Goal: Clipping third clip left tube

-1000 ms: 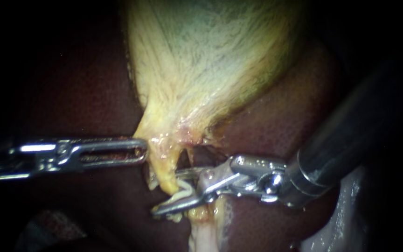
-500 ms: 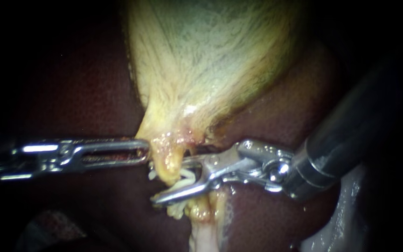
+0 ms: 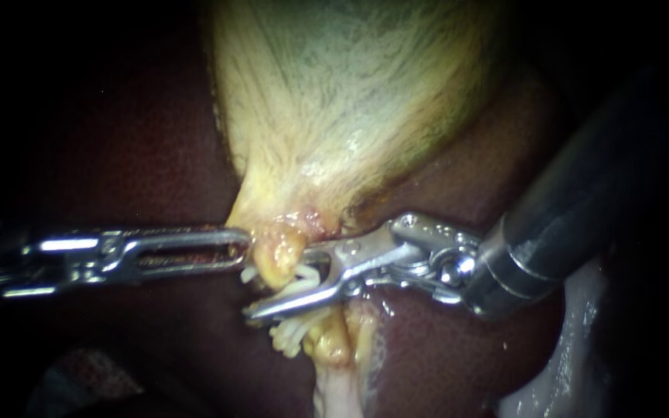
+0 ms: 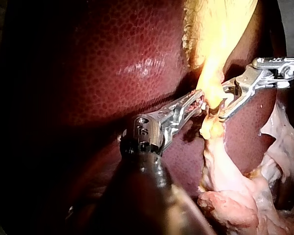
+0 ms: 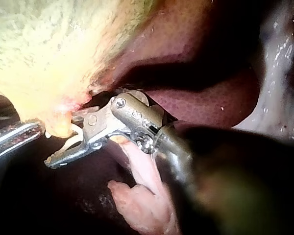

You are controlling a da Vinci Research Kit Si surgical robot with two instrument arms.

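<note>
The pale yellow gallbladder point(image 3: 334, 116) narrows to a yellow neck that runs down into the left tube point(image 3: 280, 259). My left instrument point(image 3: 243, 249) lies level from the left, its jaws shut on the neck's left edge; the left wrist view shows the same grip point(image 4: 202, 100). My right instrument point(image 3: 276, 285) comes in from the right with its jaws open astride the tube, a white clip point(image 3: 303, 277) curved between them. More white clips point(image 3: 288, 337) sit on the tube just below the lower jaw. In the right wrist view the open jaws point(image 5: 63, 139) straddle the yellow stalk.
Dark red liver point(image 3: 118, 155) surrounds the gallbladder on both sides. Pale pinkish tissue point(image 3: 338, 387) hangs below the tube, and whitish tissue point(image 3: 574, 348) lies under the right instrument's thick shaft point(image 3: 574, 217).
My right instrument has moved up and to the left along the tube, closer to the gallbladder's neck, jaws still apart. The left instrument has kept its hold and place.
</note>
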